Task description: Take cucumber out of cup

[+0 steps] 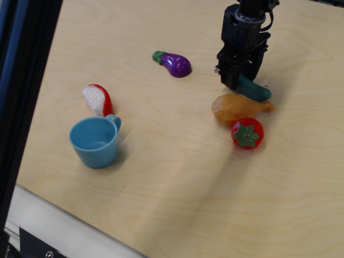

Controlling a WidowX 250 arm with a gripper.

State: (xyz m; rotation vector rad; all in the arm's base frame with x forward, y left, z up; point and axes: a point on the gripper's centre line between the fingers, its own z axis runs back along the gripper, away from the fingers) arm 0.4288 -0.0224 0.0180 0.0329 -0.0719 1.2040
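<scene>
A: Where is the cucumber (255, 89) found?
B: On the counter (177, 177), at 2 o'clock, well apart from the cup (95, 141).
A: And the pincer (234, 74)?
B: Spread, just at the cucumber; release is judged done.

The scene is covered by a single view, set high and looking down at a slant onto the wooden table (177, 177). The near edge of the table is cut diagonally across the lower left corner, so the camera is turned slightly against the table's sides. A dark upright post (21, 80) is caught along the left border, close to the lens. The gripper (237, 75) is seen from above at the far side, its arm cropped by the top edge. The distance is moderate; most of the tabletop is taken in.
</scene>
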